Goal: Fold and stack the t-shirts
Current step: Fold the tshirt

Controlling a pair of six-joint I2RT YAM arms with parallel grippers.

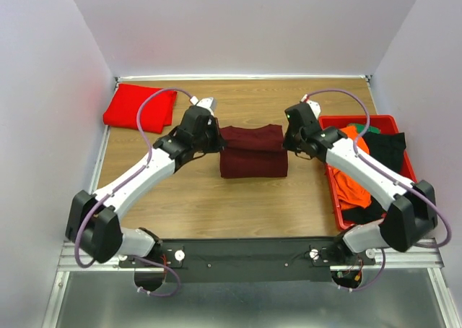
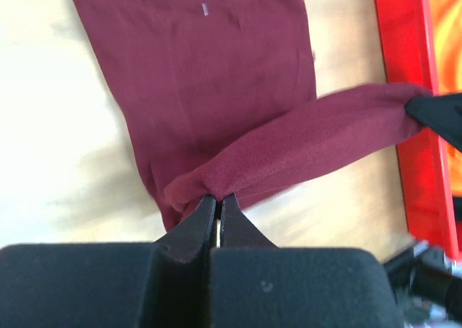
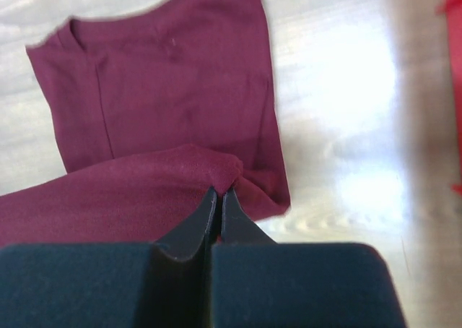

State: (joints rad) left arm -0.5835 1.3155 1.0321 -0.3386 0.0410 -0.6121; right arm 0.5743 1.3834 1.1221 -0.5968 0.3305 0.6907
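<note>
Maroon t-shirt (image 1: 253, 154) lies mid-bench (image 1: 216, 205) between the two arms, with one edge lifted into a band of cloth stretched across the flat part. The left fingers (image 2: 196, 230) are pinched tight on one end of the band and the right fingers (image 3: 196, 227) on the other. A folded red t-shirt (image 1: 138, 105) sits at the far-left corner, well apart, and a red bin (image 1: 359, 118) holding orange (image 1: 351, 187) and black (image 1: 386, 151) garments stands at the right, under the right arm.
</note>
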